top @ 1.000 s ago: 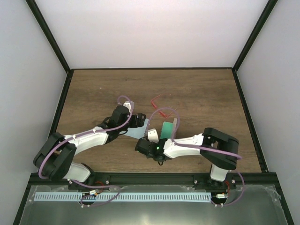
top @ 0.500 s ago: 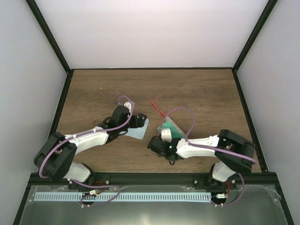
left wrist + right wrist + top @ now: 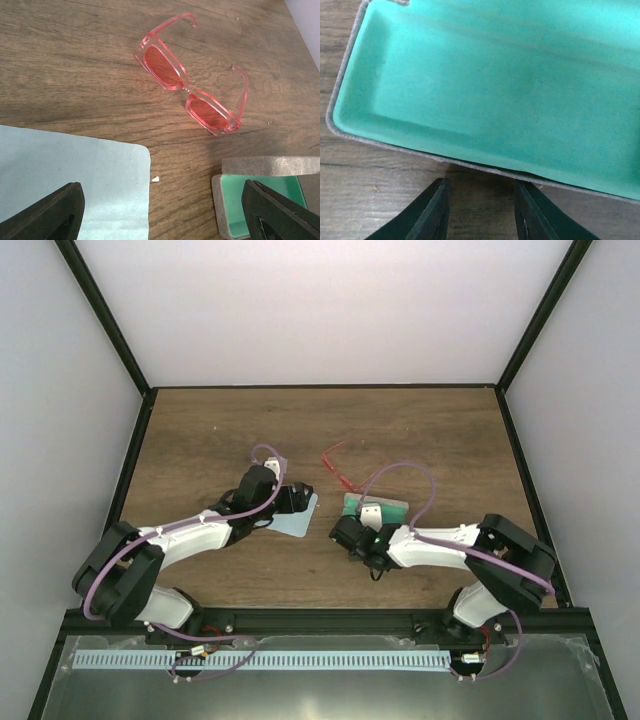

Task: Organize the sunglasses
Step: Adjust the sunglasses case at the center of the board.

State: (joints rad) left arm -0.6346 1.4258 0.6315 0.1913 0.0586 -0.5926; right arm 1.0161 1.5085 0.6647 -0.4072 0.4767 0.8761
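Observation:
The sunglasses point(image 3: 192, 75), a thin red frame with red lenses, lie with arms unfolded on the wood point(image 3: 338, 468), touching nothing. The grey case point(image 3: 388, 506) lies open and flat just right of them, its green lining point(image 3: 490, 85) facing up. My right gripper point(image 3: 482, 200) stands open at the case's near rim, with only bare wood between its fingers point(image 3: 434, 210). The left gripper point(image 3: 165, 220) is wide open and empty above the corner of the pale blue cloth point(image 3: 75, 185), with the sunglasses ahead of it.
The cloth point(image 3: 298, 520) lies flat under my left gripper point(image 3: 300, 496), left of the case point(image 3: 260, 200). A tiny white crumb point(image 3: 155, 178) sits beside the cloth's edge. Black frame posts and pale walls close in the table point(image 3: 200, 430).
The right arm has swung rightward, turning the open case from lengthwise to crosswise on the table. Its jaws have eased apart slightly. The left arm has not moved.

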